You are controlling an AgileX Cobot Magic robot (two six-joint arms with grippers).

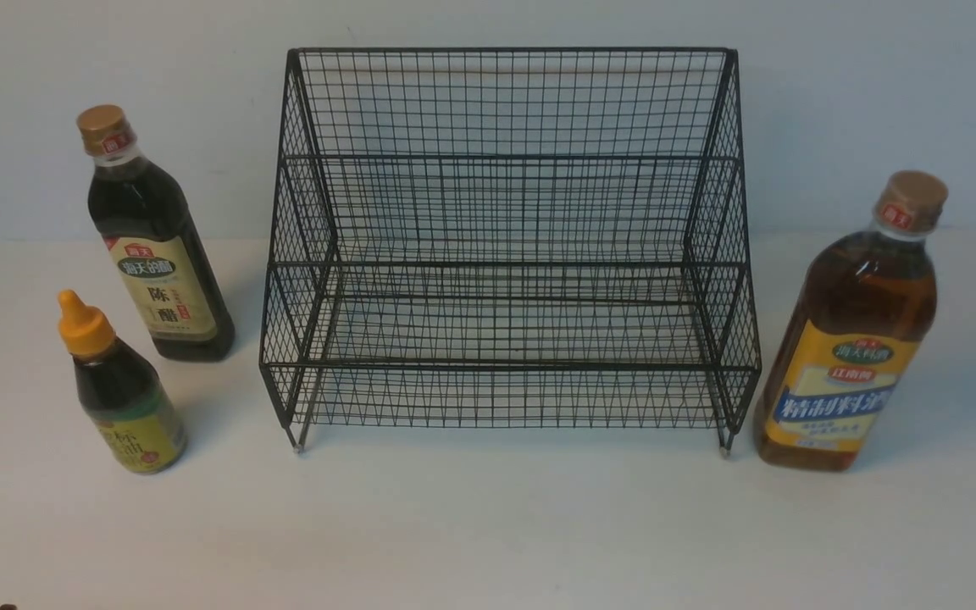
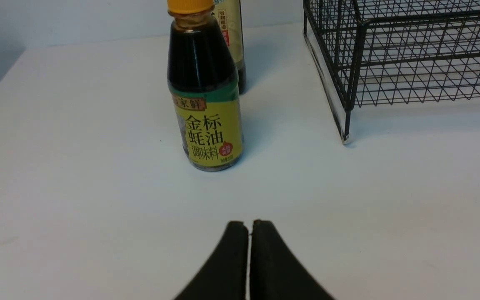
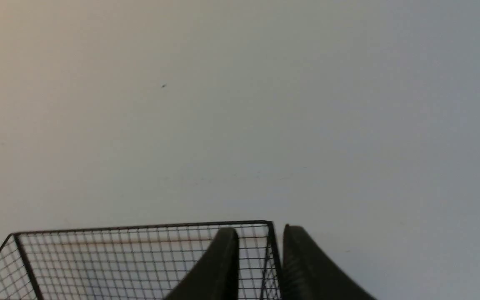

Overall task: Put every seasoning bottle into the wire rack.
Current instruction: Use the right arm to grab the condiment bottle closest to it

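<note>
The left gripper [image 2: 249,223] is clenched on nothing, fingers pressed together, low over the table [image 1: 488,525] and aimed at the small bottle [image 2: 206,104] off the front left of the rack [image 1: 505,364]. The right gripper [image 3: 260,230] is parted and empty, raised before the rack's top corner. All three bottles stand outside the rack. The dark bottle [image 1: 158,263] is at its left and the amber bottle [image 1: 848,339] is just beside its right side. Shut fingers would likely topple the small bottle instead of taking it. A finger could snag the rack's wire beside the amber bottle. The table is smooth and white, and a plain pale wall [image 1: 835,102] rises behind the rack.
</note>
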